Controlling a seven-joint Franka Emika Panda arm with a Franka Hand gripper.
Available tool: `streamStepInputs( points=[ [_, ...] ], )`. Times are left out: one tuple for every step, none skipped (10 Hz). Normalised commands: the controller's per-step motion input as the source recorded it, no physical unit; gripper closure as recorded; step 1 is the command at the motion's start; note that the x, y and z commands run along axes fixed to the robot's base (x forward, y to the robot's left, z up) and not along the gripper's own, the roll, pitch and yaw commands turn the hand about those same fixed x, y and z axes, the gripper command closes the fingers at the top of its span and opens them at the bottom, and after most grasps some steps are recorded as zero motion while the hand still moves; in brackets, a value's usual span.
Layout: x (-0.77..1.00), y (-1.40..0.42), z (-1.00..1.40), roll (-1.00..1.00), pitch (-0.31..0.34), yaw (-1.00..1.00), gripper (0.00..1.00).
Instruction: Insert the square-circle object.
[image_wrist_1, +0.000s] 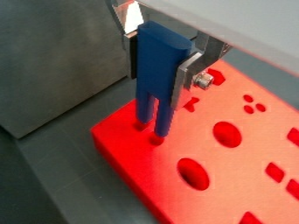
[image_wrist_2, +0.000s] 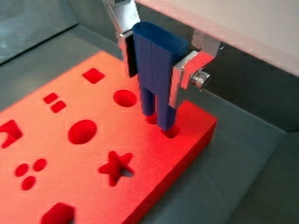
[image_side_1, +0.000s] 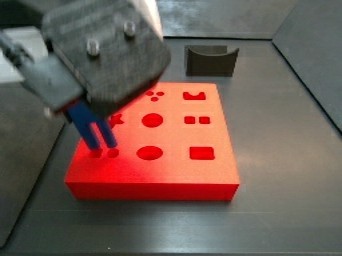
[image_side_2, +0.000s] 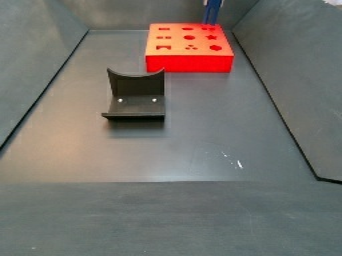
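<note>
The square-circle object (image_wrist_1: 156, 74) is a small blue piece with two narrow prongs. It shows in both wrist views (image_wrist_2: 158, 74) and in a side view (image_side_1: 91, 130). My gripper (image_wrist_1: 160, 61) is shut on it, a silver finger on each side, and holds it upright. The prong tips sit at two small holes near a corner of the red block (image_wrist_1: 222, 166), just above its top face. The block also shows in both side views (image_side_1: 167, 150) (image_side_2: 189, 48), with several shaped holes. In a side view only the piece's lower end (image_side_2: 213, 10) shows at the frame's top.
The dark fixture (image_side_2: 134, 97) stands on the grey floor apart from the red block, and shows behind the block in a side view (image_side_1: 211, 60). Grey walls ring the floor (image_side_2: 174, 150).
</note>
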Motion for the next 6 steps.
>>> streamStepInputs(
  points=[
    [0.00, 0.00, -0.47, 0.11, -0.033, -0.15, 1.00],
    [0.00, 0.00, -0.20, 0.02, 0.000, -0.14, 1.00],
    [0.00, 0.14, -0.12, 0.02, 0.000, -0.13, 1.00],
    [-0.05, 0.11, -0.21, 0.05, 0.000, -0.15, 1.00],
    [-0.09, 0.07, -0.26, 0.05, -0.011, -0.15, 1.00],
    [-0.04, 0.03, -0.28, 0.07, -0.011, -0.14, 1.00]
  ],
)
